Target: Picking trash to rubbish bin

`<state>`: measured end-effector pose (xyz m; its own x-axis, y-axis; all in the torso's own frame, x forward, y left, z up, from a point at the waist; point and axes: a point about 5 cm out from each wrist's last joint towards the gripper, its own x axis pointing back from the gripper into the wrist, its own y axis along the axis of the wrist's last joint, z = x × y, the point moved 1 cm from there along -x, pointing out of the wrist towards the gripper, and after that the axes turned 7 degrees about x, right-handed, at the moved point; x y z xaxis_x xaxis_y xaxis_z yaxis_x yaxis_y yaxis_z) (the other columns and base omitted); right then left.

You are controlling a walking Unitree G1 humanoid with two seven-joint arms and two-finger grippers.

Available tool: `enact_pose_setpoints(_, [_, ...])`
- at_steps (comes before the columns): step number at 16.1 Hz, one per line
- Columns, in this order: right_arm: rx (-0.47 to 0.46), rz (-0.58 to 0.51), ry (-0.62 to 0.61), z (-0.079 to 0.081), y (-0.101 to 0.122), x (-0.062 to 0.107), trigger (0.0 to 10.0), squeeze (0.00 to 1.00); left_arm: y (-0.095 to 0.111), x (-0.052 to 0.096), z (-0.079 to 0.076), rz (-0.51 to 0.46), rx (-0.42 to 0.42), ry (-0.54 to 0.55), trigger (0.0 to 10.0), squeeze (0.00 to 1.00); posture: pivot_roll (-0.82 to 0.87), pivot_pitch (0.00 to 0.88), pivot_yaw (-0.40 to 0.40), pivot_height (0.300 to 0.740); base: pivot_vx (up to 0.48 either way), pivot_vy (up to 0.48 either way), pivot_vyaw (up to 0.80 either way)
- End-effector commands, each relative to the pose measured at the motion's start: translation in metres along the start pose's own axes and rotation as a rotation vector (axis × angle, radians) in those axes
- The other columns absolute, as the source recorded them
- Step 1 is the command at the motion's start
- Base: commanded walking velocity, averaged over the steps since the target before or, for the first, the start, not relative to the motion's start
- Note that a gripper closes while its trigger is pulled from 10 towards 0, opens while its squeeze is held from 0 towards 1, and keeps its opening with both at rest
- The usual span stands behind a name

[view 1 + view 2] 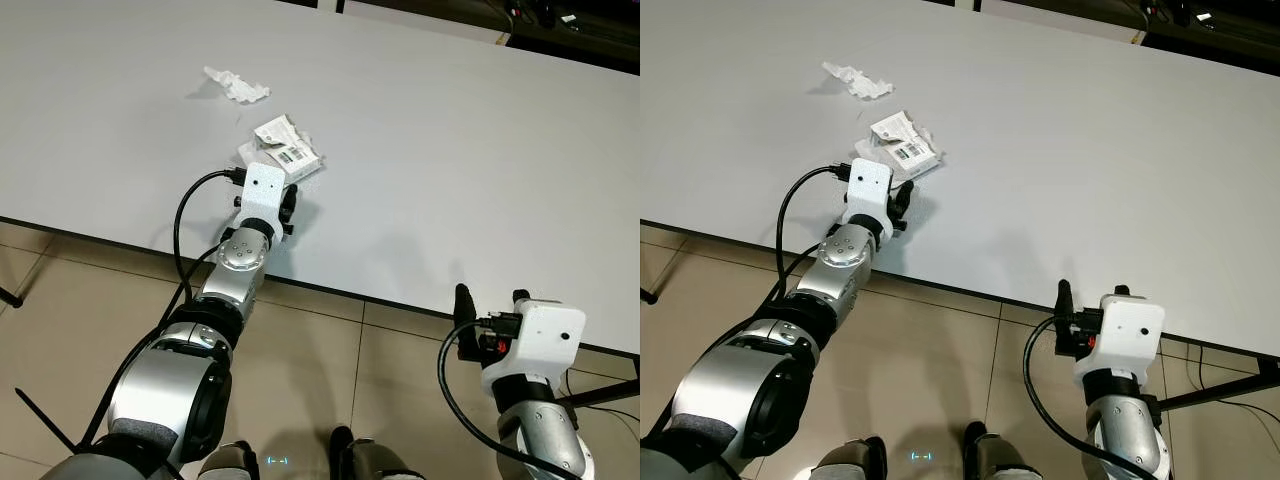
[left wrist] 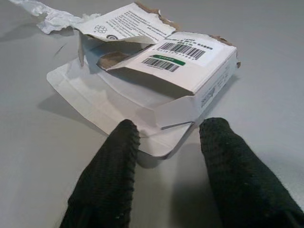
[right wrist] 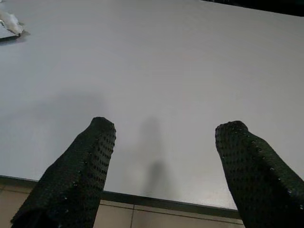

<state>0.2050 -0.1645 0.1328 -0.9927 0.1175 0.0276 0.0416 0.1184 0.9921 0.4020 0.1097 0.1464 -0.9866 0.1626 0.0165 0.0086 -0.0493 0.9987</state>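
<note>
Left wrist view: approach to first trash item, torn carton (image 2: 156, 80) on white table (image 1: 480, 150), not yet grasped

Left gripper (image 2: 166, 142) partly open, fingers (image 2: 114, 171) flanking carton's near flap; advance and closure judged next. Crumpled paper (image 1: 235, 85) beyond carton, apart. Right gripper (image 3: 164, 156) parted, empty, at table edge

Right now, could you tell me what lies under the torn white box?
The torn white box rests on a flattened white flap lying on the table. Whatever sits beneath its middle is covered.
</note>
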Motion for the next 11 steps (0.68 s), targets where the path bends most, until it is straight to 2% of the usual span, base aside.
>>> enact_pose_setpoints(1, [0.011, 0.024, -0.007, -0.0025, -0.0036, 0.0003, 10.0, 0.0, -0.0073, 0.0019, -0.0015, 0.026, 0.003, -0.002, 0.0, 0.0, -0.02, 0.214, -0.095, 0.74, 0.0, 0.0, 0.0])
enact_pose_setpoints(2, [0.012, 0.024, -0.007, -0.0027, -0.0035, -0.0003, 10.0, 0.0, -0.0066, 0.0016, -0.0014, 0.023, -0.001, 0.0, 0.0, 0.0, -0.02, 0.213, -0.094, 0.74, 0.0, 0.0, 0.0])
enact_pose_setpoints(3, [0.015, 0.022, -0.009, -0.0036, -0.0033, -0.0008, 10.0, 0.0, -0.0071, 0.002, -0.001, 0.021, -0.011, 0.008, 2.6, 0.65, -0.01, 0.211, -0.093, 0.74, 0.0, 0.0, 0.0])
enact_pose_setpoints(4, [0.016, 0.021, -0.01, -0.0042, -0.0033, -0.0016, 10.0, 0.0, -0.0087, 0.0032, -0.0015, 0.016, -0.003, 0.001, 0.0, 0.98, -0.01, 0.206, -0.092, 0.74, 0.0, 0.0, 0.0])
enact_pose_setpoints(5, [0.017, 0.019, -0.011, -0.0046, -0.0033, -0.0026, 10.0, 0.0, -0.0102, 0.0042, -0.0013, 0.014, -0.001, -0.001, 0.0, 0.96, -0.01, 0.203, -0.092, 0.74, 0.0, 0.0, 0.0])
enact_pose_setpoints(6, [0.018, 0.017, -0.011, -0.0046, -0.0031, -0.0036, 10.0, 0.0, -0.0115, 0.005, -0.0004, 0.015, 0.0, 0.001, 0.0, 0.86, 0.0, 0.201, -0.092, 0.74, 0.0, 0.0, 0.0])
enact_pose_setpoints(7, [0.018, 0.014, -0.009, -0.0041, -0.003, -0.0054, 10.0, 0.0, -0.0131, 0.0058, 0.0011, 0.018, -0.001, 0.004, 0.0, 0.0, 0.0, 0.196, -0.093, 0.74, 0.0, 0.0, 0.0])
enact_pose_setpoints(11, [0.018, 0.006, -0.002, -0.0032, -0.0021, -0.0086, 10.0, 0.0, -0.0138, 0.0068, 0.0052, 0.016, -0.001, 0.009, 0.0, 0.0, 0.01, 0.192, -0.091, 0.74, 0.0, 0.0, 0.0])
